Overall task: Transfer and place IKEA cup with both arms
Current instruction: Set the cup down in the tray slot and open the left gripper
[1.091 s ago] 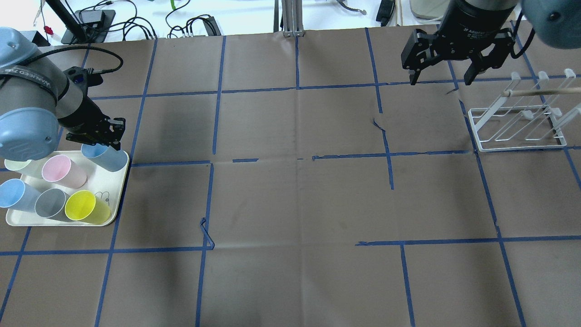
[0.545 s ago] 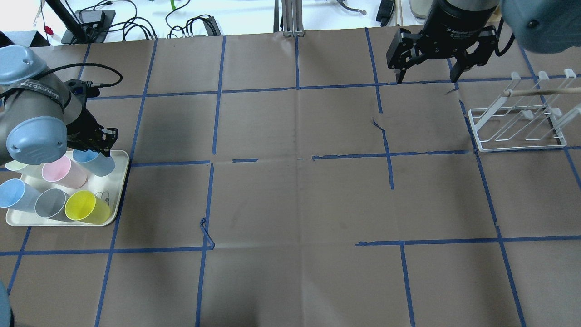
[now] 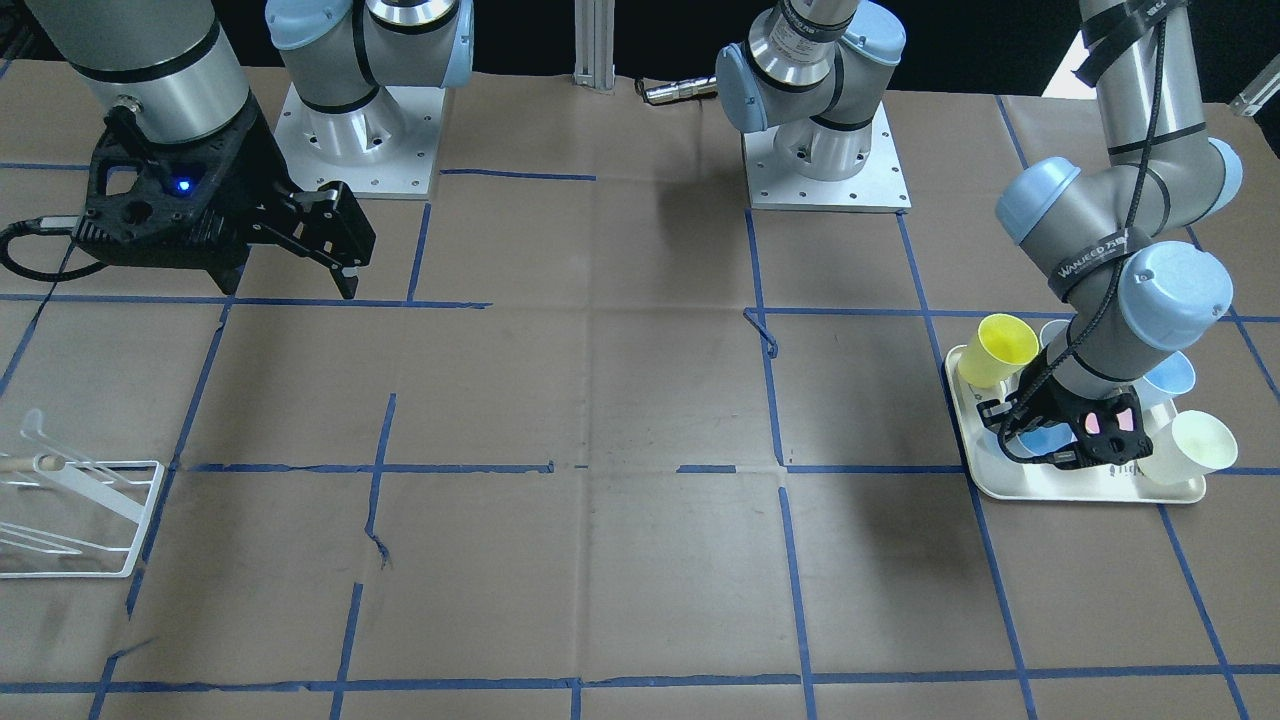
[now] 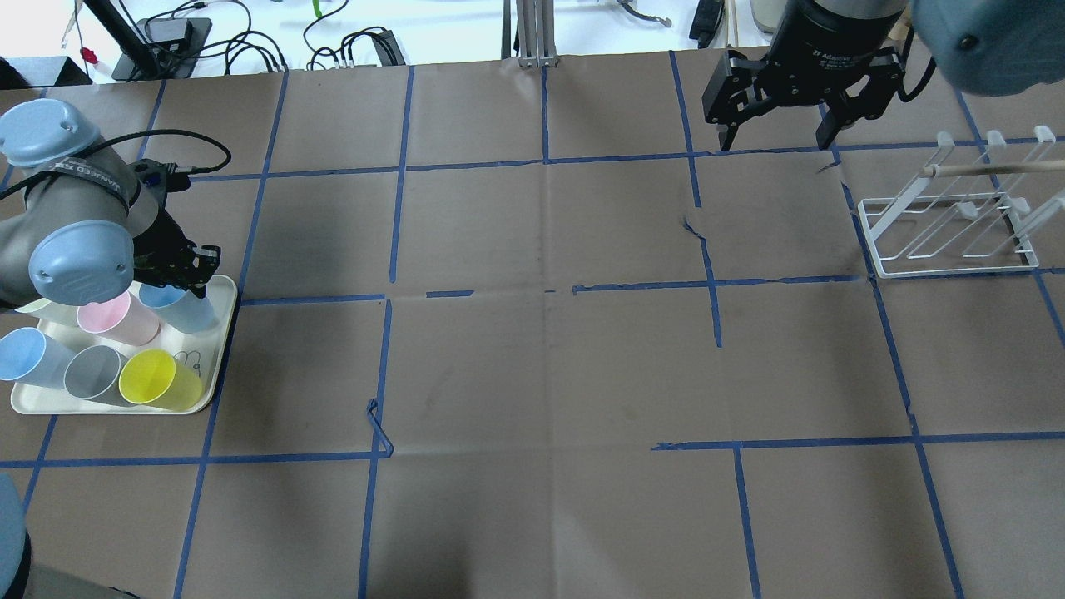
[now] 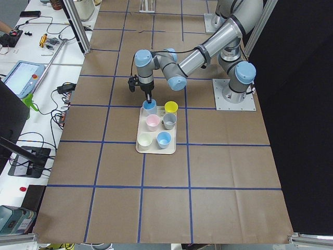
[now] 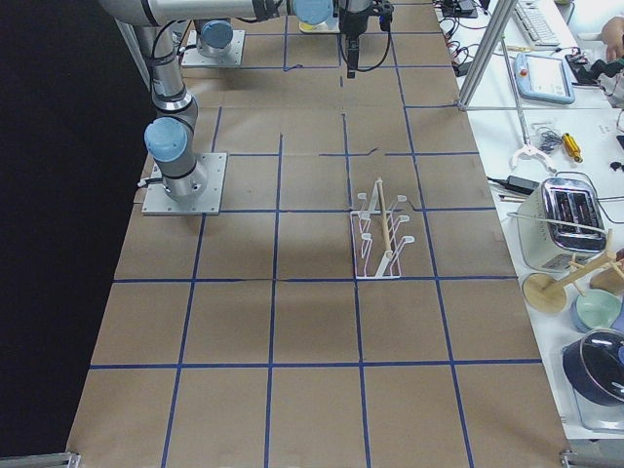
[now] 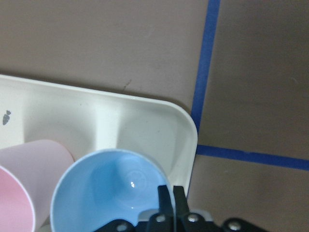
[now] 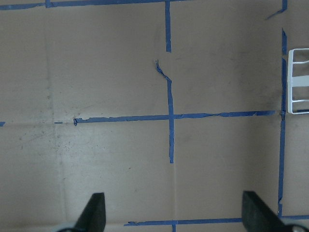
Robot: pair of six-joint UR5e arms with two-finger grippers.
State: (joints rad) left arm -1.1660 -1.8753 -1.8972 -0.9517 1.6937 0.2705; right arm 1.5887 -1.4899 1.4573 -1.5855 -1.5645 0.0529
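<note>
IKEA cup [image 4: 190, 309] just beside pink cup [image 4: 125, 320]

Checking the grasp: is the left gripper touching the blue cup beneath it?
Touching. The left wrist view shows the left gripper pinched on the rim of the blue cup.

The cup [image 7: 108, 193] looked smooth, glossy plastic; the tray [image 7: 145, 125] smooth plastic too; the paper [image 4: 541, 374] matt and creased; the rack [image 4: 948, 241] white wire, its rod [image 4: 998, 168] wooden.
</note>
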